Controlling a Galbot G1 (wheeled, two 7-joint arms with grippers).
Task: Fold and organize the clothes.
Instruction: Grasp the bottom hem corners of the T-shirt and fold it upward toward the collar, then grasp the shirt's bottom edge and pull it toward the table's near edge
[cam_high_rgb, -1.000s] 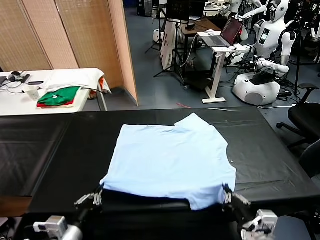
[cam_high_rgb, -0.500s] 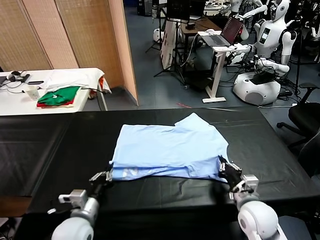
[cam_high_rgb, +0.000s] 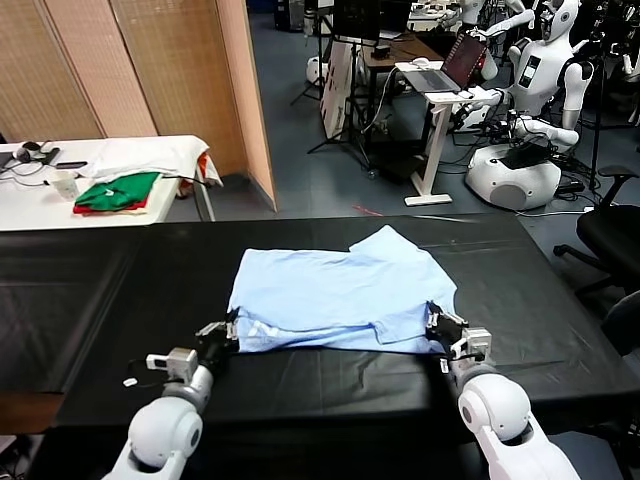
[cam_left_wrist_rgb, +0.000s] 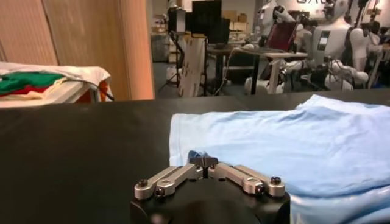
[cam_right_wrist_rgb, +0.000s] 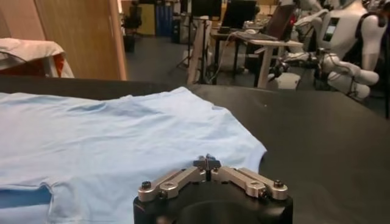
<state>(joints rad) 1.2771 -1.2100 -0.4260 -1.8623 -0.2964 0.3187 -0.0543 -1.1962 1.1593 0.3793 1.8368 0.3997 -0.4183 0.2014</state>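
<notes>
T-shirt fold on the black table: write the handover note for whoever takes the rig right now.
Left gripper: shut, pinching the folded-over hem at the T-shirt's near left corner, low on the table.
Right gripper: shut on the near right corner of the same hem.
Light-blue T-shirt: lies mid black table, near hem carried over onto the body, so a first fold is laid but not released.
Left to do: open both grippers, withdraw, then make the remaining folds and tidy the shirt.
Green and red folded garments sit on the white side table, not part of this job.
</notes>
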